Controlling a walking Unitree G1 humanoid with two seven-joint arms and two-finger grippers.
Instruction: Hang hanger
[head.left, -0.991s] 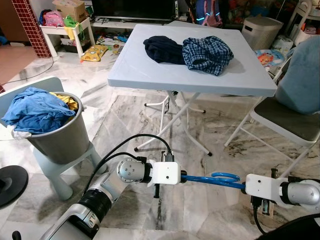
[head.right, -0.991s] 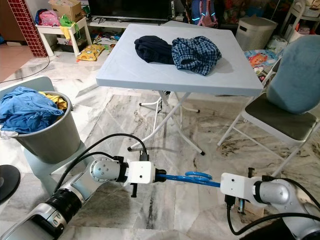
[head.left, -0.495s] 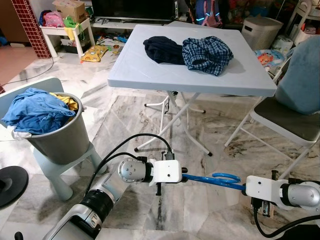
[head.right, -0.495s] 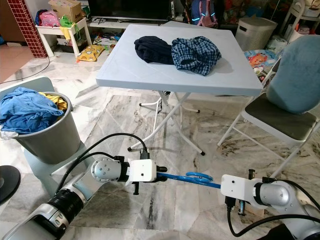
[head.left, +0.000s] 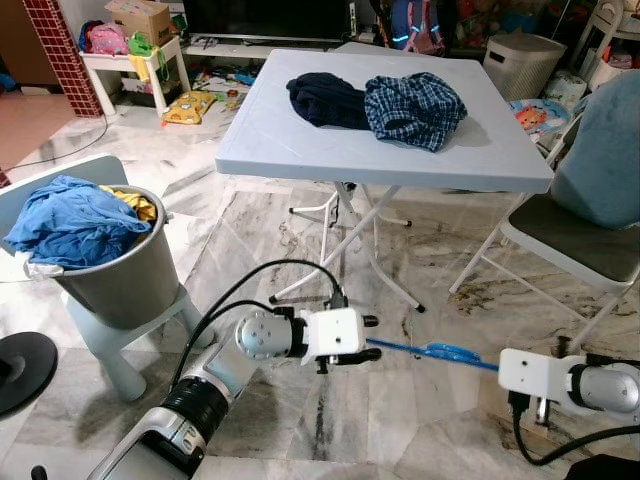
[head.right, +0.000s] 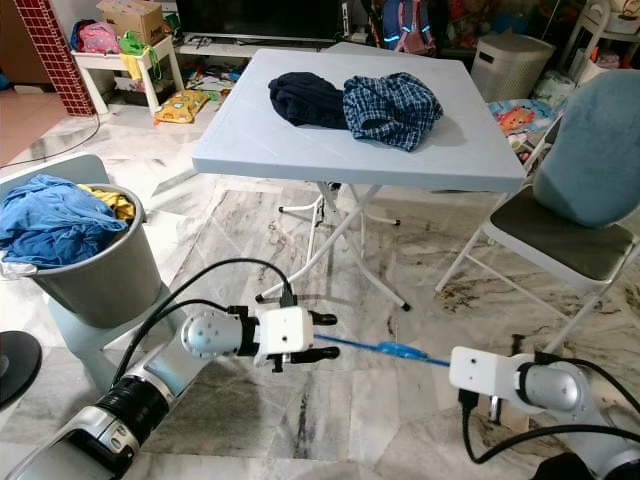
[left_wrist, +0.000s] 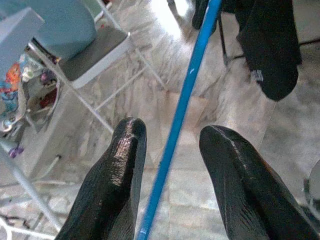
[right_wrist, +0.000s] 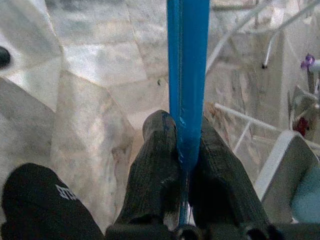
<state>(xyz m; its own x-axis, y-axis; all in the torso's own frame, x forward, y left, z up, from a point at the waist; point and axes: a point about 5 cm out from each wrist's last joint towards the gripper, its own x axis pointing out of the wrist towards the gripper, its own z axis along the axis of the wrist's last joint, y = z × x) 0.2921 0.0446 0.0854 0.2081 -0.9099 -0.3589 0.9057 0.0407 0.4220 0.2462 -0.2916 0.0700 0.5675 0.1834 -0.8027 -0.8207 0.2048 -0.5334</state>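
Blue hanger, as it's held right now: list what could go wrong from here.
1. Only the right gripper pinches the blue hanger, at one end; it may twist or slip.
2. The left gripper is open around the hanger; if it doesn't close squarely, that end could drop to the marble floor.

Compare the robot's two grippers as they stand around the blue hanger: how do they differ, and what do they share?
The left gripper has its fingers spread, the blue hanger passing untouched between them; the right gripper is clamped on the hanger. The left reaches from the robot's left side, the right from the opposite end. Both have black fingers and hang low over the marble floor.
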